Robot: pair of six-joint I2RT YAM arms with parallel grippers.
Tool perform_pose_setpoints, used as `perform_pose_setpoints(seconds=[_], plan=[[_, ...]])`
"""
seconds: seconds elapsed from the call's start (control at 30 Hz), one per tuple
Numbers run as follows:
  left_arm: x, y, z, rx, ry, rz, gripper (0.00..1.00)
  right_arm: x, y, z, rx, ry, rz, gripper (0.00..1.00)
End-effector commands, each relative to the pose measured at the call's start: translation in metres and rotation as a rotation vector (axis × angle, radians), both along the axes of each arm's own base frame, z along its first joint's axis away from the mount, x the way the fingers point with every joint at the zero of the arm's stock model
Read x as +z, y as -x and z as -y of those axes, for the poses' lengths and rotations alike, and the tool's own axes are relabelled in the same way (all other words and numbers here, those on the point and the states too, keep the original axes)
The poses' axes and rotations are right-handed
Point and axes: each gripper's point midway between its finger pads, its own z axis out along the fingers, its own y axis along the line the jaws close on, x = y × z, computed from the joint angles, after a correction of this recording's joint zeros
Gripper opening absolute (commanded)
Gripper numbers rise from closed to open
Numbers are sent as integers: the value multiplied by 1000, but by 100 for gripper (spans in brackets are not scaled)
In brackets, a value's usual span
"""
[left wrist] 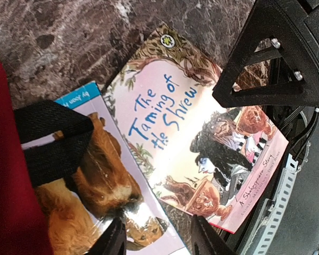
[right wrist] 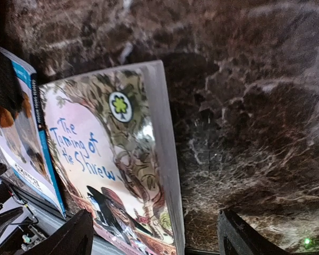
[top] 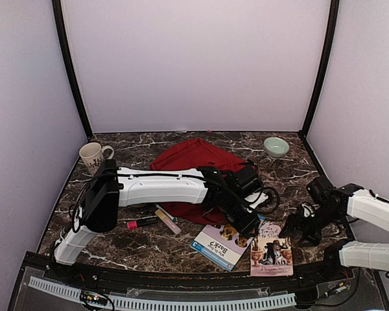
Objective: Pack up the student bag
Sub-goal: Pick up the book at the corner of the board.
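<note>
Dog book lay nearest, left end effector half-open over it, right end effector wide, empty. I judged the student bag soft, floppy; pinch a fabric edge.

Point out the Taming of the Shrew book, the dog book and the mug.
Shrew book [left wrist: 196, 133]: left wrist view, middle of its cover.
Dog book [left wrist: 103, 183]: left wrist view, the dog's fur.
Mug [top: 90, 157]: top view, its side.

We look down from above and behind the arms over the whole bench, facing the far wall. Our left wrist view hangs close above the Shrew book and dog book, left fingers at its lower edge. Our right wrist view, past the right fingers, catches both books at a low slant.
</note>
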Motion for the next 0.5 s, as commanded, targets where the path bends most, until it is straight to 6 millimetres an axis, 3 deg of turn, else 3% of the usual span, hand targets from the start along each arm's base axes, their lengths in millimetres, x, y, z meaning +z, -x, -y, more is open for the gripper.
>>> perform_pose_setpoints(seconds=[0.0, 0.27, 0.47], plan=[[-16, 12, 2, -44, -22, -41, 43, -10, 10, -15, -2, -95, -39, 80], [-49, 19, 2, -41, -52, -78, 41, -15, 12, -40, 7, -284, -3, 68], [-56, 21, 1, -41, -61, -93, 39, -3, 1, -43, 16, -305, 73, 29]])
